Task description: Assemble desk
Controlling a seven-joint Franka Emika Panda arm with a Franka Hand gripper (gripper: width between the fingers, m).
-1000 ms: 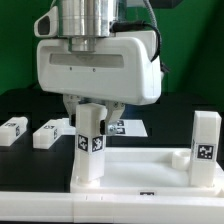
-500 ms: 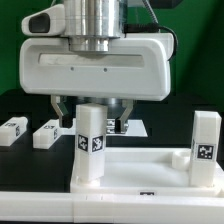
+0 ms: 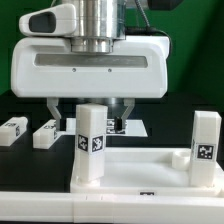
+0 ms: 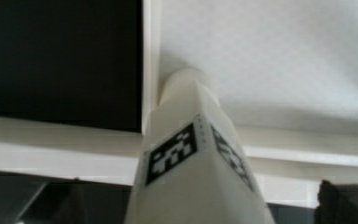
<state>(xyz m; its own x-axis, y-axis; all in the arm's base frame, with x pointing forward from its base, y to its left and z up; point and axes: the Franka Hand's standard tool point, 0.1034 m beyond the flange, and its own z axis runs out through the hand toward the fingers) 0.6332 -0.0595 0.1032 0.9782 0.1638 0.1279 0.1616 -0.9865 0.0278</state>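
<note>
The desk's white tabletop lies flat in front, its rim up. One white tagged leg stands upright in its corner socket at the exterior view's left. A second leg stands in the right corner. My gripper hangs just above the left leg, open, with dark fingers on either side of the leg's top and apart from it. In the wrist view the leg rises from the tabletop between my two fingers. Two more legs lie loose on the table.
The marker board lies flat on the black table behind the tabletop, partly hidden by my gripper. The two loose legs lie at the exterior view's left, beside the tabletop.
My fingers have spread apart and let go of the left leg. The gripper has stayed at the same height; the leg stays upright in its socket.
</note>
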